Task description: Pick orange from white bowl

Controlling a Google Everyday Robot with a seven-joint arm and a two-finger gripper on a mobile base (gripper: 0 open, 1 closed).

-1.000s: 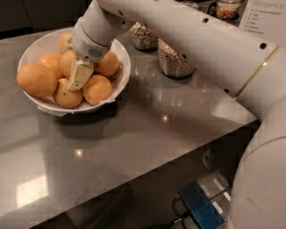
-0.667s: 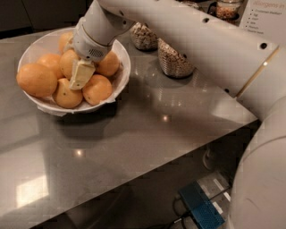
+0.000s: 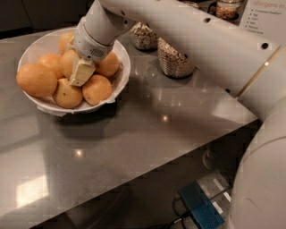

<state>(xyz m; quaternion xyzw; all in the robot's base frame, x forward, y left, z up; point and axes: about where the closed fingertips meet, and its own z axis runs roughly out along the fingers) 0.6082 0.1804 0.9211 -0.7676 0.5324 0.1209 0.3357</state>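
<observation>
The white bowl [image 3: 122, 71] stands at the back left of the grey table, holding several yellow-orange fruits on a crinkled paper liner. My gripper [image 3: 82, 71] reaches down into the middle of the pile from the upper right. It rests against one orange [image 3: 68, 61], between it and the oranges at the front [image 3: 97, 88] and at the right [image 3: 108, 65]. A larger, deeper-orange fruit [image 3: 36, 79] lies at the bowl's left. My white arm hides the back of the bowl.
Two glass jars of nuts [image 3: 143, 36] [image 3: 174, 59] stand just right of the bowl, under my arm. Another jar [image 3: 228, 9] and a printed sign [image 3: 267, 15] are at the back right. The table edge runs diagonally at lower right, with a blue device [image 3: 201, 209] on the floor.
My gripper has closed further inside the bowl. The oranges have not visibly moved.
</observation>
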